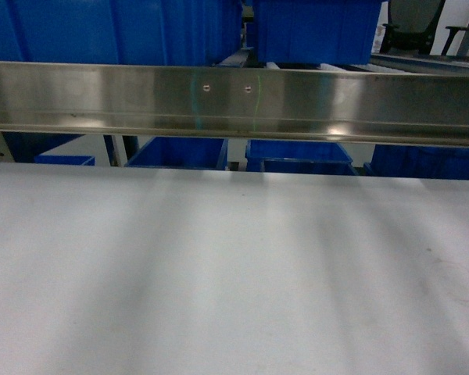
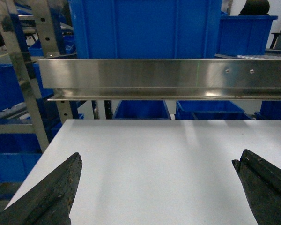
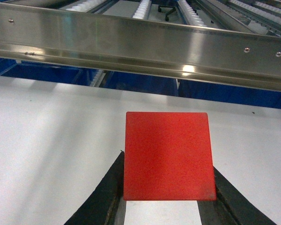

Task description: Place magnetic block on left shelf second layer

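My right fingers (image 3: 166, 197) clamp the block (image 3: 166, 155) above the worktop (image 3: 47, 136), short of the shelf (image 3: 131, 44), so grasping is done, placing remains; my left fingers (image 2: 159, 187) gape wide, empty.

Lighting is even and cool, coming from overhead. Bright glare patches sit on the steel rail (image 1: 234, 101), strongest toward its right end, with a faint green streak near its middle. Soft, broad shadow bands run across the white tabletop (image 1: 219, 273) from its far edge. All three views look slightly soft and grainy.
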Tool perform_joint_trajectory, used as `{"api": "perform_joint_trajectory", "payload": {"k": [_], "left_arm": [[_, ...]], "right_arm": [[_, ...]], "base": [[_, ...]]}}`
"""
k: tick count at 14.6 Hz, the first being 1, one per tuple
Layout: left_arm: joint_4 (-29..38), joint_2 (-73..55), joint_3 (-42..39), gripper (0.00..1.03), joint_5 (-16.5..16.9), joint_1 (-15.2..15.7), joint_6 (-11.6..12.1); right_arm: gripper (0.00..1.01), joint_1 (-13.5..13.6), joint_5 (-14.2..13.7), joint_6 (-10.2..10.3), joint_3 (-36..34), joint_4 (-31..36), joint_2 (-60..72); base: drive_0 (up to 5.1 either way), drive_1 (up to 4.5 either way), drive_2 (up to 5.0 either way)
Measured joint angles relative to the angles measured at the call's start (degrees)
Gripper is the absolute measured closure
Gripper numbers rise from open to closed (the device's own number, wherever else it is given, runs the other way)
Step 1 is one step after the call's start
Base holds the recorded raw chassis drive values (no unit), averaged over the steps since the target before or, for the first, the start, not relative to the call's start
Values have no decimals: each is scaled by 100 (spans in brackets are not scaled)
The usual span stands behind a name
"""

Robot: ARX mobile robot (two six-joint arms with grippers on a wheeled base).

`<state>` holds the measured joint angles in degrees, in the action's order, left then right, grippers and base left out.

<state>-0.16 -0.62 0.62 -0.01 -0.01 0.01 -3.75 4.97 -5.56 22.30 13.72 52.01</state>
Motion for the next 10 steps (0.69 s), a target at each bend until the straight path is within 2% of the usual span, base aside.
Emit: {"api": "perform_joint_trajectory", "payload": {"k": [10], "left_arm": [[11, 0, 0, 5, 0, 0, -2]], "right_arm": [[68, 0, 0, 0, 0, -2, 0]], "base": [[-502, 242, 242]]}}
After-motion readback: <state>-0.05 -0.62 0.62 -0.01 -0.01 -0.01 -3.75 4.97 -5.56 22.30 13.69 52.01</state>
